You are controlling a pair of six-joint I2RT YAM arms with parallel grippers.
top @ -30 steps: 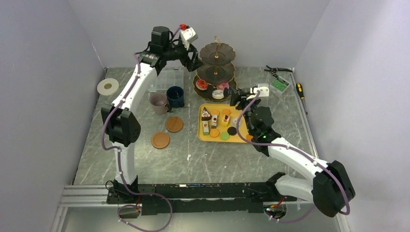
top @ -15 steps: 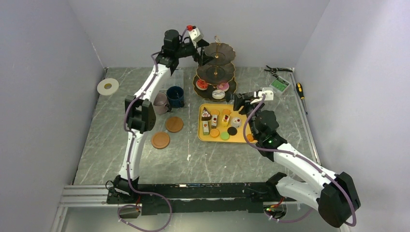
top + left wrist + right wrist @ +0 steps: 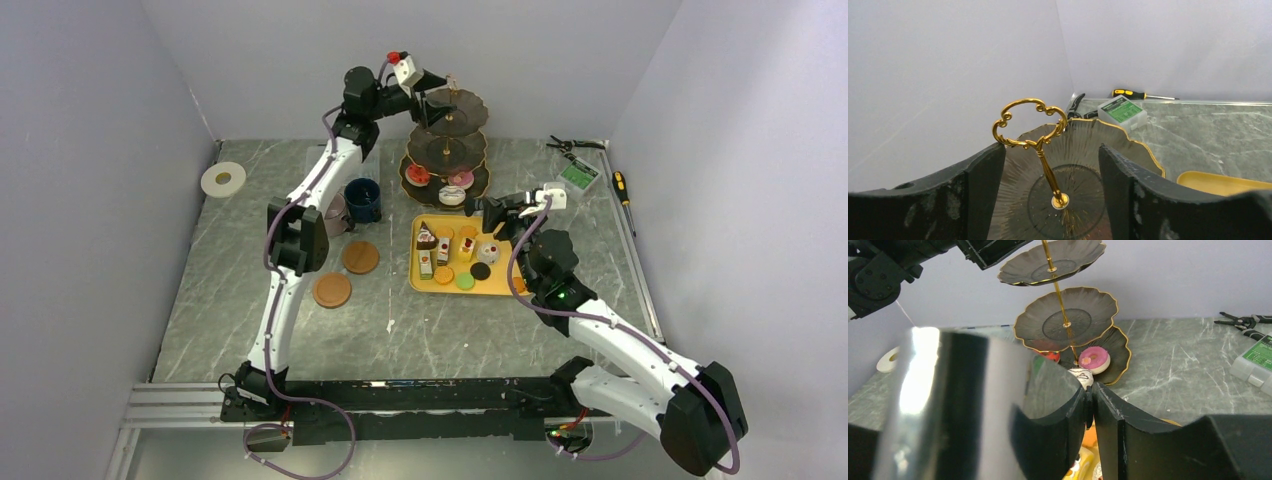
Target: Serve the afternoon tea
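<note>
The dark three-tier stand is at the back of the table. My left gripper hangs over its top tier, open. Its jaws stand on either side of the gold handle without touching it. The bottom tier holds a pink donut, a white iced donut and a red piece. My right gripper hovers in front of the bottom tier. In its wrist view a shiny silver surface covers the left side, so the gripper's state is unclear.
A yellow tray with cake slices and macarons lies under the right gripper. A navy mug, a mauve mug half behind the left arm, and two brown coasters stand on the left. A tape roll lies far left and tools back right.
The left arm has swung right and toward the back from beside the stand to over its top tier, and its jaws have narrowed a little. The right gripper has drawn back slightly from the bottom tier.
</note>
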